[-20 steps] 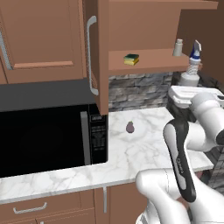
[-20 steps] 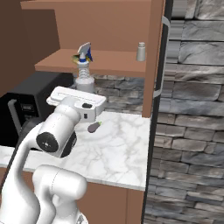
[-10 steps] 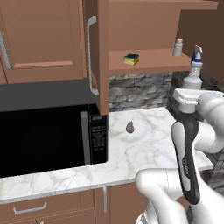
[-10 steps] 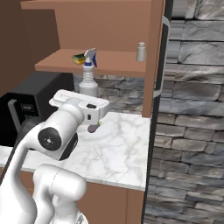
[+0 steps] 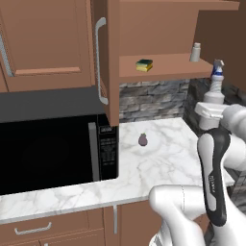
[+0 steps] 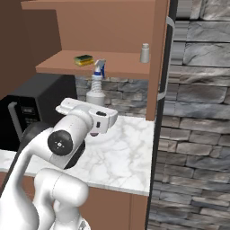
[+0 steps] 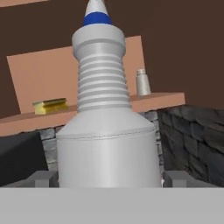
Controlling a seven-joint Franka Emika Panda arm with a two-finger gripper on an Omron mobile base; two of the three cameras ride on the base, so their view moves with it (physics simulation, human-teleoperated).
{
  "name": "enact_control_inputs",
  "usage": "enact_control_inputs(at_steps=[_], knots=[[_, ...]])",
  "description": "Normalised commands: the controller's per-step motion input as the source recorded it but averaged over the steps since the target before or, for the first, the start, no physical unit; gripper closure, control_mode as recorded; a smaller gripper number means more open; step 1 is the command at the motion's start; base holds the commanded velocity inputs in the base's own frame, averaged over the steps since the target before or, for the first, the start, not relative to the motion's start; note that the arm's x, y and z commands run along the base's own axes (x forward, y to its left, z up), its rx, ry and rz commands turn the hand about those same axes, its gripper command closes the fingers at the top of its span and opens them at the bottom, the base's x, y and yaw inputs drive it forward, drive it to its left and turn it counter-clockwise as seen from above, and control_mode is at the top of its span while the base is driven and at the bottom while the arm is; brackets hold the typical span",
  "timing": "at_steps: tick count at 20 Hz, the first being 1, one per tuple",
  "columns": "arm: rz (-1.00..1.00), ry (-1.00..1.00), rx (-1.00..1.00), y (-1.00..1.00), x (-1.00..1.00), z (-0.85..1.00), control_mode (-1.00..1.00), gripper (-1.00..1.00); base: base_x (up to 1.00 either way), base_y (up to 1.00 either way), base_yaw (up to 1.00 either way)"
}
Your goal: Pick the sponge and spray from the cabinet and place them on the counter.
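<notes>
The spray [image 5: 214, 89] is a pale grey bottle with a blue-tipped nozzle, hanging in the air above the counter [image 5: 163, 158], out in front of the cabinet shelf [image 5: 168, 65]. My gripper [image 5: 213, 103] is shut on its lower body. In the hand view the spray [image 7: 107, 144] stands upright between my fingertips [image 7: 43, 178]. From the right base view the spray [image 6: 96, 85] rises just above my hand [image 6: 90, 112]. The yellow and green sponge [image 5: 144, 64] [image 6: 84, 59] [image 7: 50, 106] lies on the shelf of the open cabinet.
A small white shaker [image 5: 195, 52] [image 6: 144, 53] stands at the shelf's right end. A dark purple egg-shaped object [image 5: 142, 139] lies on the counter. The black microwave [image 5: 48, 149] fills the left. The open cabinet door [image 5: 111, 57] hangs above it; a stone wall [image 6: 197, 112] is at the right.
My arm has carried the spray down and away from the shelf, toward the counter's right side. The sponge and shaker have not moved.
</notes>
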Motion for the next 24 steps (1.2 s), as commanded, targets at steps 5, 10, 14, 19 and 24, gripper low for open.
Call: enact_control_inputs(at_steps=[5, 10, 14, 19, 24], knots=[[0.0, -0.04, 0.0, 0.17, 0.14, -0.64, -1.0, 1.0, 0.0, 0.0, 0.0], [0.0, -0.03, 0.0, 0.21, 0.18, -0.64, -1.0, 1.0, 0.0, 0.0, 0.0], [0.0, -0.02, 0.0, 0.2, 0.21, -0.57, -1.0, 1.0, 0.0, 0.0, 0.0], [0.0, 0.0, 0.0, 0.22, 0.27, -0.58, -1.0, 1.0, 0.0, 0.0, 0.0], [0.0, -0.03, 0.0, 0.26, 0.31, -0.59, -1.0, 1.0, 0.0, 0.0, 0.0]])
